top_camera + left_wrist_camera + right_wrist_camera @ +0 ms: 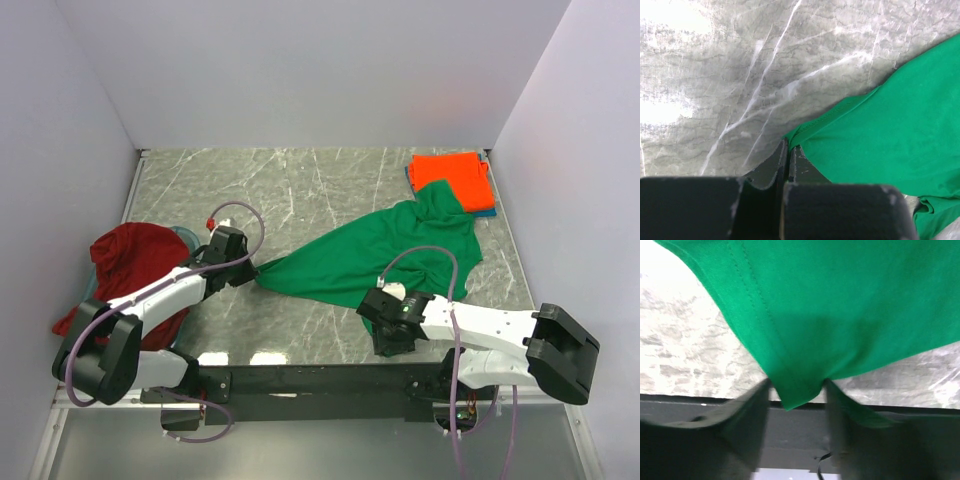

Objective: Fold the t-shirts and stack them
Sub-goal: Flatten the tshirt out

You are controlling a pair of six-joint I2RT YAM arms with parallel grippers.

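Observation:
The bright green t-shirt [380,255] lies stretched slantwise across the marble table, its far end reaching the folded stack. My left gripper [252,268] is shut on the shirt's left tip; in the left wrist view the jaws [788,145] meet on the green hem [890,130]. My right gripper [388,338] is at the shirt's near edge by the table front. In the right wrist view its jaws [796,385] stand apart with a green corner [840,305] hanging between them. A folded orange-red shirt [452,180] lies at the back right on a teal-blue one [490,210].
A crumpled dark red shirt [135,265] lies heaped at the left edge, in a teal basket. White walls enclose the table on three sides. The black mounting rail [300,380] runs along the near edge.

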